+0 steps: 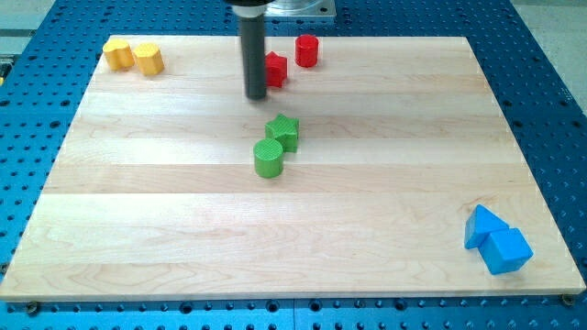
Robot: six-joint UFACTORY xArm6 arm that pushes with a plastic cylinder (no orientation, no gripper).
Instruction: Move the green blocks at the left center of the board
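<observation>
Two green blocks sit near the board's middle, touching each other: a green cylinder and a green star-like block just above and right of it. My tip is above them in the view, a short gap up and left of the upper green block, touching neither. The tip stands right beside a red star-like block, at its left.
A red cylinder is near the top edge. Two yellow blocks sit in the top left corner. Two blue blocks, a triangle and a cube, sit at the bottom right. The wooden board lies on a blue perforated table.
</observation>
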